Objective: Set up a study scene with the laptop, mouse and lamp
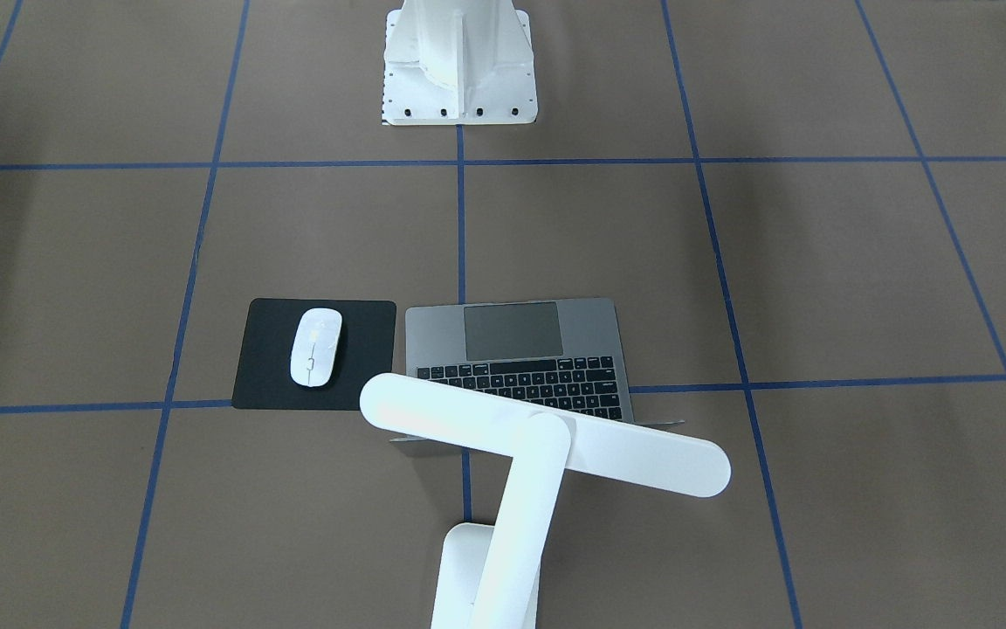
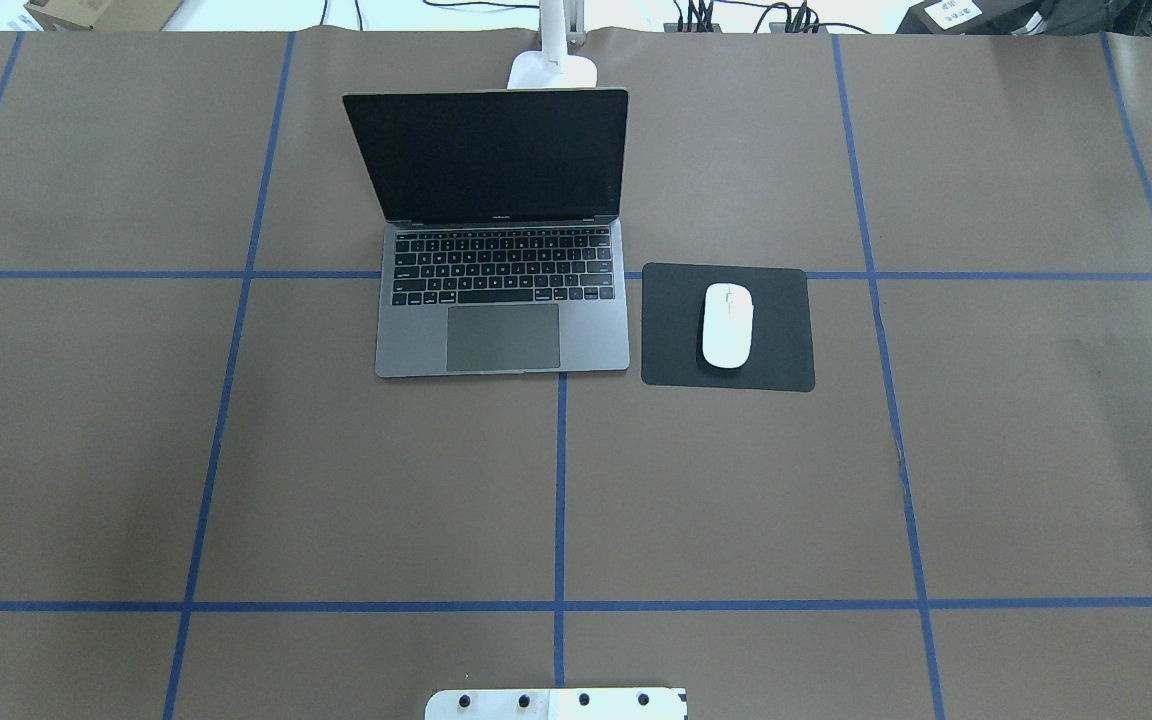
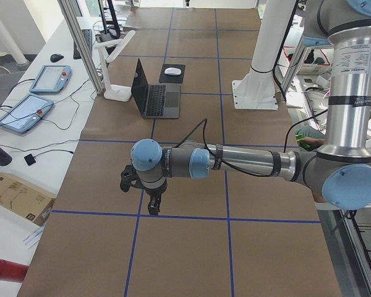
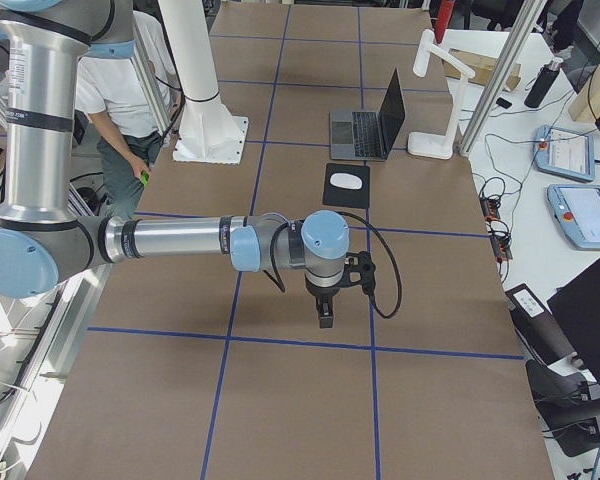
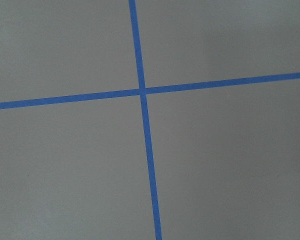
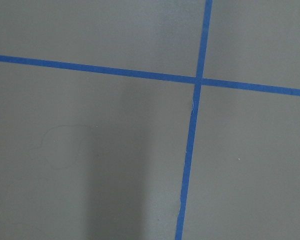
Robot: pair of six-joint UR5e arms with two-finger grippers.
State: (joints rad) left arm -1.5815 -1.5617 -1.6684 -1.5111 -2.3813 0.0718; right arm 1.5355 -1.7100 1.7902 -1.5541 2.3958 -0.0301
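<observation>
Lamp (image 1: 547,441) head closest, slanting above the open laptop's (image 2: 502,330) screen, base just behind it. Just right of the laptop, mouse (image 2: 727,325) on a black mat (image 2: 671,340). Underneath, brown paper table (image 2: 236,450) gridded with blue tape (image 2: 559,480); white pedestal (image 1: 459,79) well off the laptop's trackpad side. Left gripper (image 3: 153,209) and right gripper (image 4: 325,318) far from the laptop, pointing down, fingers' state impossible to tell. Behind the laptop, a bench with tablets (image 3: 25,111).

Black mat (image 2: 671,330), white bolted pedestal (image 1: 459,61)
</observation>
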